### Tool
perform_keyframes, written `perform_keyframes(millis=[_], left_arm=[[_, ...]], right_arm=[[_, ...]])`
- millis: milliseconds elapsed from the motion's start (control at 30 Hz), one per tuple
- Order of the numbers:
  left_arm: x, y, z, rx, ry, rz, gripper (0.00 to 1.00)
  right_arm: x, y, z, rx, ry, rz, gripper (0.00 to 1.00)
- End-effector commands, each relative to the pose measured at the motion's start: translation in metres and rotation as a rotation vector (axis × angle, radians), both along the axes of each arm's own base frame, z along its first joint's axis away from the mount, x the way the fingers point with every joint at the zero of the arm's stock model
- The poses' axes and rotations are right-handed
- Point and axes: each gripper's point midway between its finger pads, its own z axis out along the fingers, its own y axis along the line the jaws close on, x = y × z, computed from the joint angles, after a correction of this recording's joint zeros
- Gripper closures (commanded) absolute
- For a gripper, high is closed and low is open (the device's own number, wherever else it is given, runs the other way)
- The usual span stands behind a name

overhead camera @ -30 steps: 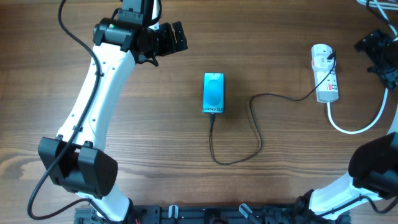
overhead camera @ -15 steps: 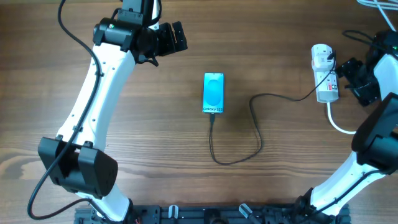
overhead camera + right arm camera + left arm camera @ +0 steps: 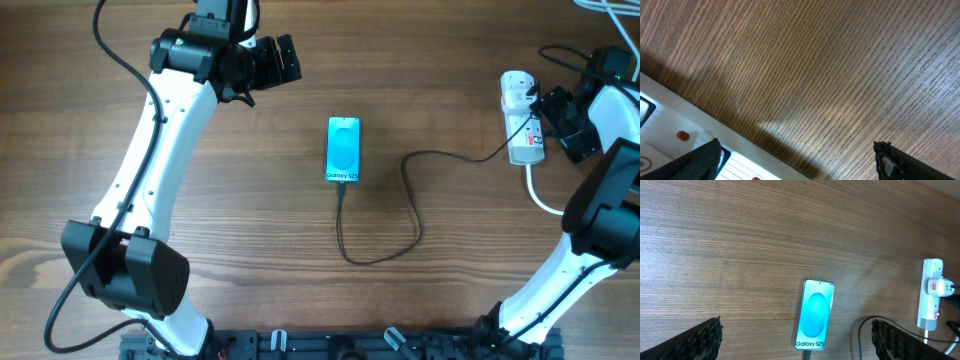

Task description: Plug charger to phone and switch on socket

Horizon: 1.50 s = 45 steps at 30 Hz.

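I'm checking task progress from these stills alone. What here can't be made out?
- Whether the socket is switched on: it is too small overhead, and the right wrist view cuts the strip off at its bottom edge.
- Whether the charger sits fully in the phone: the joint is tiny overhead and lies right at the left wrist view's bottom edge.
- Whether the right gripper touches the socket: overhead, dark parts overlap there.

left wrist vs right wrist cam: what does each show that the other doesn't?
Left wrist only: the flat teal-screen phone and the thin black charger cable beside it. Right wrist only: a small red dot, close up on the white power strip. Both: that strip (whole in the left wrist view), the wooden table, each camera's own dark fingers, spread apart.
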Motion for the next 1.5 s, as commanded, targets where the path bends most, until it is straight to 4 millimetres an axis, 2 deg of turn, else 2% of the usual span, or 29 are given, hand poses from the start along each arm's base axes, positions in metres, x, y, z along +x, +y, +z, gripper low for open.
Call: perform_keyframes(millis=[0, 567, 1000, 1067, 1167, 1200, 1233, 1300, 1367, 1467], left_arm=[[0.001, 0.004, -0.005, 0.016, 0.008, 0.006, 0.0], [0.001, 0.004, -0.005, 0.016, 0.008, 0.006, 0.0], [0.001, 0.004, -0.005, 0.016, 0.008, 0.006, 0.0], [0.001, 0.004, -0.005, 0.016, 0.008, 0.006, 0.0], [0.001, 0.004, -0.005, 0.016, 0.008, 0.006, 0.0], [0.001, 0.004, -0.005, 0.016, 0.008, 0.006, 0.0], [0.001, 0.004, -0.005, 0.016, 0.008, 0.006, 0.0], [0.001, 0.004, -0.005, 0.016, 0.008, 0.006, 0.0], [0.001, 0.004, -0.005, 0.016, 0.008, 0.006, 0.0], [0.001, 0.004, -0.005, 0.016, 0.008, 0.006, 0.0]], right_arm=[[-0.001, 0.005, -0.012, 0.021, 0.02, 0.0, 0.0], [0.005, 0.027, -0.013, 0.135, -0.012, 0.092, 0.0], [-0.007, 0.029, -0.011, 0.149, 0.031, 0.098, 0.0], [-0.015, 0.024, 0.004, 0.165, 0.041, 0.045, 0.0], [-0.028, 0.016, 0.049, 0.152, -0.006, -0.018, 0.0], [-0.037, 0.02, 0.074, 0.143, -0.024, -0.017, 0.0], [-0.041, 0.023, 0.084, 0.145, -0.031, -0.015, 0.0], [-0.051, 0.03, 0.105, 0.152, -0.045, -0.012, 0.0], [-0.073, 0.049, 0.139, 0.173, -0.057, 0.003, 0.0], [-0.086, 0.081, 0.163, 0.193, -0.11, 0.065, 0.01]])
